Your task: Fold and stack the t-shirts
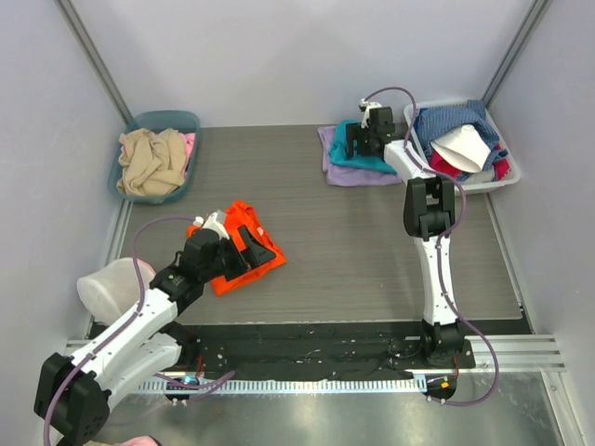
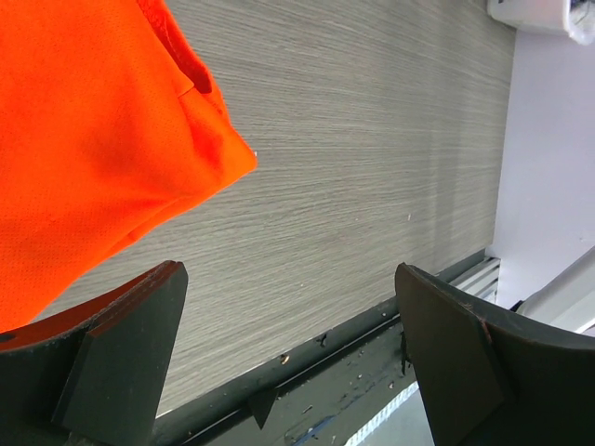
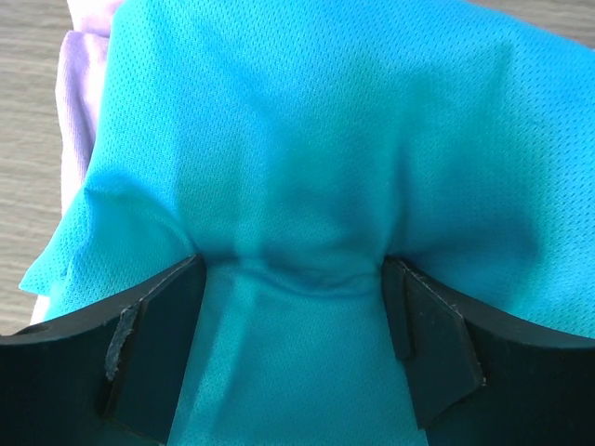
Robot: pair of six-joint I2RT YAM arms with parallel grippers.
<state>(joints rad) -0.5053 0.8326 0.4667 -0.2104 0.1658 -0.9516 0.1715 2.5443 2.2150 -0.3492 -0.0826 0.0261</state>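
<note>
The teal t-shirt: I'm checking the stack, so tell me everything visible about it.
The teal t-shirt is a fine mesh-like knit, folded flat and lying on top of the lavender t-shirt, whose edge shows at its side. The stack sits at the far right of the table, beside the white bin. The right end effector rests on it, jaws apart, with the cloth puckered between them.

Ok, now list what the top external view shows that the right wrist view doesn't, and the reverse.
Only the top external view: the bright orange cloth t-shirt by the left gripper, the teal plastic bin of beige cloth, and the white plastic bin of mixed clothes.
Only the right wrist view: the teal fabric's fine mesh, and a pucker between the right gripper's wide-set fingers.
Both: the teal folded t-shirt lying on the lavender folded t-shirt, on the grey wood-grain table.
</note>
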